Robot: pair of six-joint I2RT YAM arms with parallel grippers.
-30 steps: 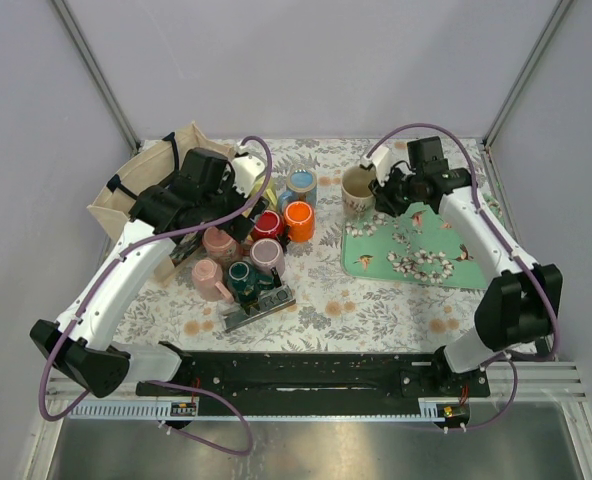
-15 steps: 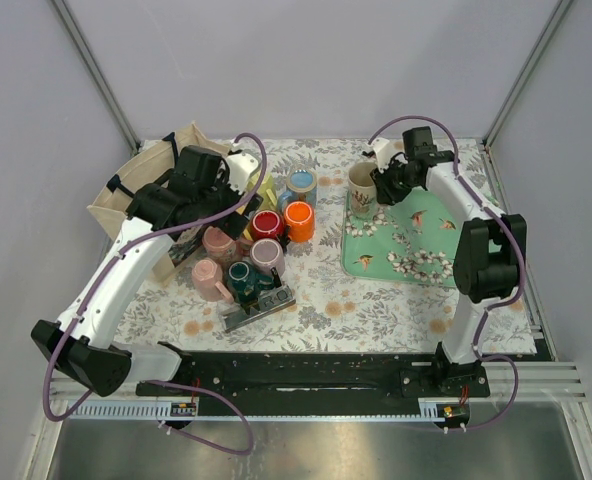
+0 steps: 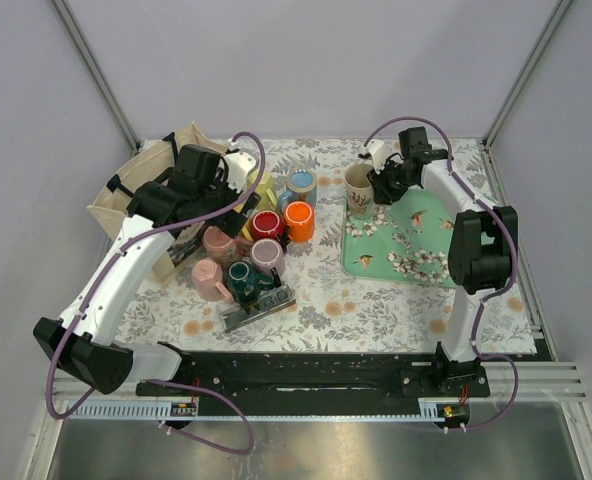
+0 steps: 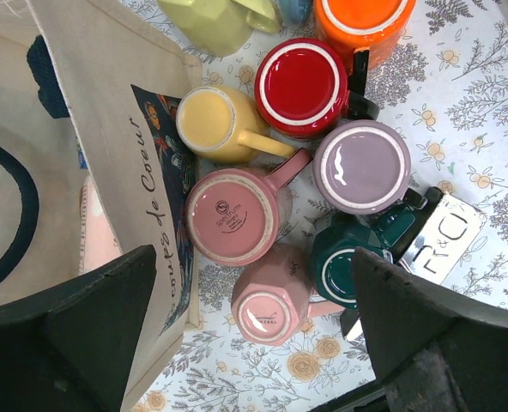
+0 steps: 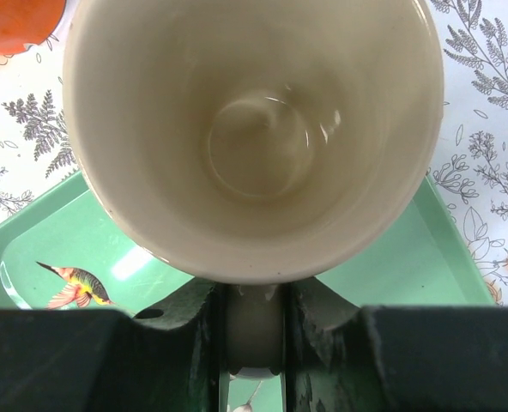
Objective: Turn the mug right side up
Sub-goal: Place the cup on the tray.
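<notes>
A cream mug [image 3: 358,187] stands mouth up at the far left corner of the green bird-print tray [image 3: 416,250]. In the right wrist view its open, empty inside [image 5: 254,129] fills the frame. My right gripper [image 3: 380,186] is shut on the mug's handle [image 5: 254,330], with a jaw on each side. My left gripper [image 3: 238,212] is open and empty, hovering above a cluster of mugs: two pink ones [image 4: 232,215] [image 4: 271,300], a mauve one [image 4: 361,166] and a dark green one [image 4: 348,262] lie bottom up.
A red mug [image 4: 301,86], a yellow mug [image 4: 211,120] and an orange mug [image 4: 361,21] stand bottom up, beside a pale green mug [image 4: 215,21]. A canvas tote bag [image 3: 141,190] lies at far left. A black clip-like object [image 3: 259,308] lies beside the green mug.
My right arm has swung its elbow inward and lowered the cream mug toward the tray's far left corner. The left arm has barely moved.
</notes>
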